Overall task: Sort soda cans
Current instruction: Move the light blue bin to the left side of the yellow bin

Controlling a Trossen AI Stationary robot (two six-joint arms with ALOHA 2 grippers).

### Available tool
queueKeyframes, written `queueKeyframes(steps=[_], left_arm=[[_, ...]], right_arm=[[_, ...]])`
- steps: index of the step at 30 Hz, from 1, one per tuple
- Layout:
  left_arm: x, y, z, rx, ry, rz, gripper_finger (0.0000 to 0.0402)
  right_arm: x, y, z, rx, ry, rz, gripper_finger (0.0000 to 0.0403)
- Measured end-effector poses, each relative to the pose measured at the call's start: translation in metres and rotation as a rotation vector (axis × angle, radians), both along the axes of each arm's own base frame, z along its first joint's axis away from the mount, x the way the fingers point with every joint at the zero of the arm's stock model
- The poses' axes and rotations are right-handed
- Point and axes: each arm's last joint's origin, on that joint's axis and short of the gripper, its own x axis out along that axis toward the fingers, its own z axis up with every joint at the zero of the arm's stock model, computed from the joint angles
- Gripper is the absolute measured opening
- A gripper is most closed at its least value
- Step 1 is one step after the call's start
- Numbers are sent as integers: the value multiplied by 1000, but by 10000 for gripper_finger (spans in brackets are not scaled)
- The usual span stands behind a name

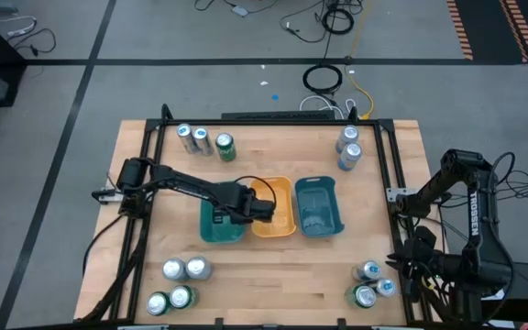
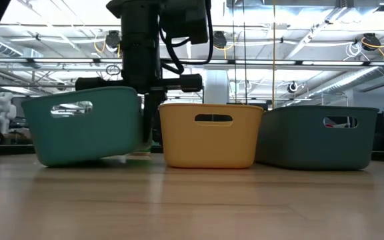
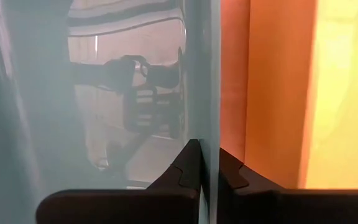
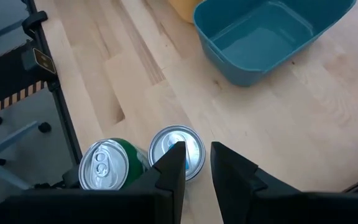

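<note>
Three trays stand mid-table: teal (image 1: 218, 227), yellow (image 1: 280, 207) and blue (image 1: 319, 206). My left gripper (image 1: 250, 209) (image 3: 209, 171) points down between the teal tray and the yellow one and is shut on the teal tray's wall. Soda cans stand upright in groups at the far left (image 1: 200, 139), far right (image 1: 348, 147), near left (image 1: 177, 282) and near right (image 1: 372, 284). My right gripper (image 4: 197, 165) hovers over the near-right cans, above a blue can (image 4: 178, 149) and beside a green can (image 4: 107, 165). Its fingers stand slightly apart and hold nothing. My left gripper pinches the teal tray's wall facing the yellow tray, at its rim (image 3: 207, 124), one finger inside the tray and one outside. The fingers come from above, pointing down. The tray sits tilted: the held side is raised, and the opposite bottom edge (image 2: 49, 162) rests on the table.
The yellow tray (image 2: 209, 133) stands right beside the held wall, with the blue tray (image 2: 319, 137) beyond it. Black frame rails (image 1: 149, 174) run along the table's left and right sides. Bare wood lies between the trays and the near edge.
</note>
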Motion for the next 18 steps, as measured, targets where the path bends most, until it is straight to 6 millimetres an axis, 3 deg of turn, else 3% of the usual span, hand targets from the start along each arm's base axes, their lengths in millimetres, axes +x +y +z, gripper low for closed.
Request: queueKeyframes(steps=[4,13,18], left_arm=[[-1,0,0,-10,8,0,24],[-1,0,0,-13,9,-9,96],[-1,-1,2,-21,7,-9,111]], right_arm=[[0,0,0,-4,-1,5,68],[0,0,0,-6,-6,7,68],[0,0,0,-6,-6,6,68]])
